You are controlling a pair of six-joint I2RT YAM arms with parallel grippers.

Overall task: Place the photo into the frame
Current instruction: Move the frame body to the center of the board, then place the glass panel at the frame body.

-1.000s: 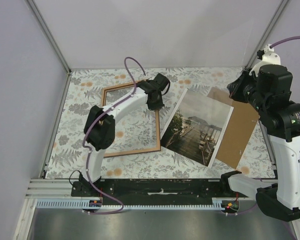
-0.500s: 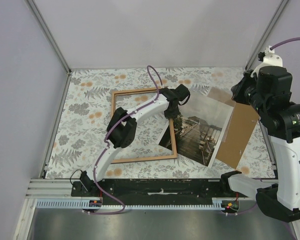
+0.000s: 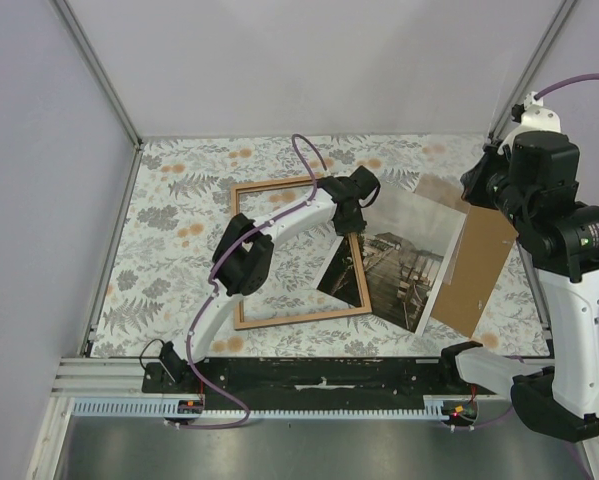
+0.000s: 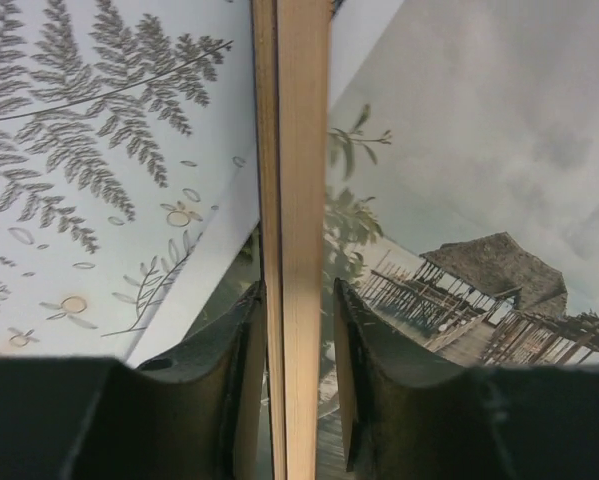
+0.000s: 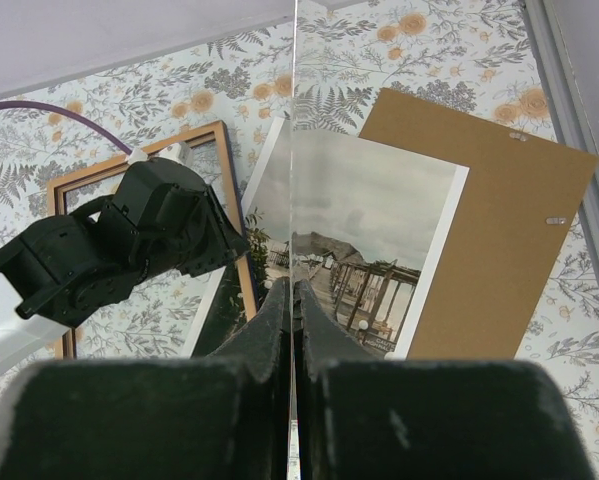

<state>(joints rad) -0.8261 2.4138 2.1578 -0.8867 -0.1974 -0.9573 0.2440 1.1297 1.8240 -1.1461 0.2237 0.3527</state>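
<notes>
left gripper [image 3: 349, 218] straddles the frame [image 3: 299, 318] right rail, jaws a hair off it, so the frame rests over the left edge of the photo [image 3: 409, 250], face-up on the board [image 3: 479, 270]; right gripper [image 5: 291, 290] pinches the clear pane [image 5: 293, 120] aloft, probably keeping it clear

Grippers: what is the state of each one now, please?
Left gripper: open, loosely straddling the frame rail.
Right gripper: closed on a thin clear pane.
</notes>
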